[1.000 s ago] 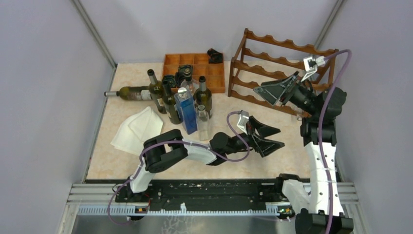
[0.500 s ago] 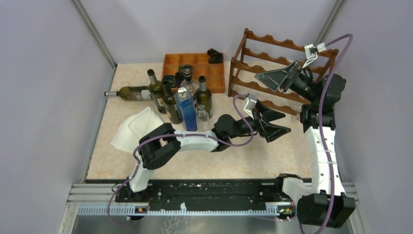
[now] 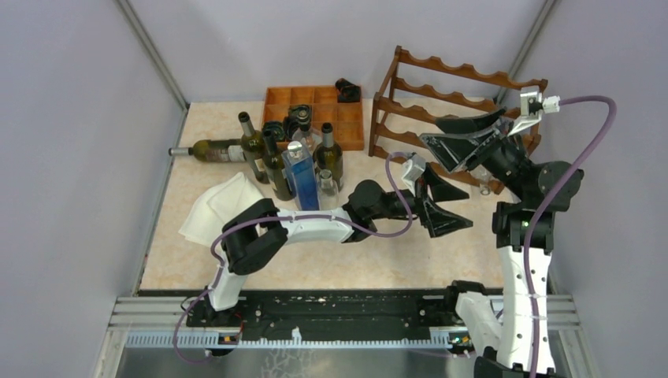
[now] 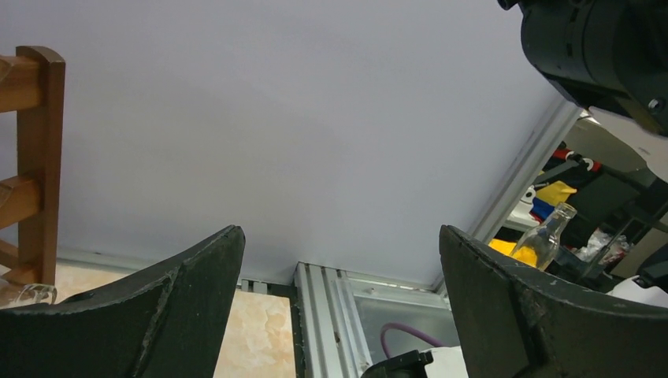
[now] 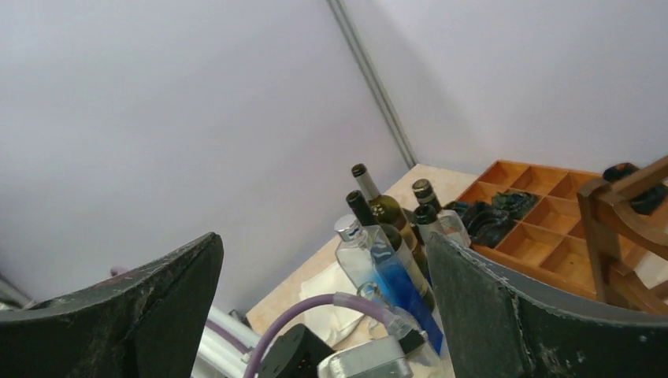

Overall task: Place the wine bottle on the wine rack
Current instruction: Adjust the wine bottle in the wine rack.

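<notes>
The reddish-brown wine rack (image 3: 461, 87) stands at the back right; its end post (image 4: 38, 157) shows in the left wrist view and a corner (image 5: 622, 209) in the right wrist view. Several dark green wine bottles (image 3: 276, 167) stand in a cluster at left centre (image 5: 378, 213), and one lies on its side (image 3: 214, 149). My left gripper (image 3: 470, 210) is open and empty just in front of the rack's foot, pointing right (image 4: 340, 236). My right gripper (image 3: 432, 130) hangs open and empty in front of the rack's middle tiers, facing the bottles (image 5: 323, 240).
A blue-and-clear square bottle (image 3: 301, 181) and a small clear bottle (image 3: 328, 198) stand among the wine bottles. An orange compartment tray (image 3: 346, 134) with black pieces sits behind them. A white cloth (image 3: 220, 206) lies at the left. Grey walls close in all round.
The left arm has stretched to the right, bringing its open gripper near the rack's foot. The right arm has lifted and turned its wrist in front of the rack. Both grippers stayed open.
</notes>
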Robot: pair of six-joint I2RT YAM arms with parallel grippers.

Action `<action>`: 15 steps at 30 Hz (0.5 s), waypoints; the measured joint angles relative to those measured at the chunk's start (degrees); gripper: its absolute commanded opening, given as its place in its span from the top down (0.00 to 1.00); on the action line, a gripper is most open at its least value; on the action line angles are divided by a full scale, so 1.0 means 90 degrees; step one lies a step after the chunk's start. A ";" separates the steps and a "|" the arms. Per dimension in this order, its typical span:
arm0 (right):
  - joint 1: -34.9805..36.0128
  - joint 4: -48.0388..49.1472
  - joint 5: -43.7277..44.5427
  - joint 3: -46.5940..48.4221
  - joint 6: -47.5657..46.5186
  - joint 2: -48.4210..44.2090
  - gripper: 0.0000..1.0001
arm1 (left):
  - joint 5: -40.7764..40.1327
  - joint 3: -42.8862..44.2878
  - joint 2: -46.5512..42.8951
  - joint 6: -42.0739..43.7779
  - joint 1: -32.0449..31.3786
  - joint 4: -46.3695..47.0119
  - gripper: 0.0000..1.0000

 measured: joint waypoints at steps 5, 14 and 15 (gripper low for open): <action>-0.0017 -0.2011 0.1292 0.0466 -0.0981 -0.0126 0.02 | 0.0221 -0.0267 -0.0070 0.0080 0.0058 0.0272 0.01; 0.0335 -0.5032 0.5105 0.1112 -0.2783 -0.0549 0.02 | 0.0469 -0.2611 -0.1222 0.0590 0.0289 0.0760 0.01; 0.0359 -0.5146 0.5384 0.1003 -0.2897 -0.0580 0.02 | 0.0454 -0.2854 -0.1477 0.0738 0.0282 0.0697 0.01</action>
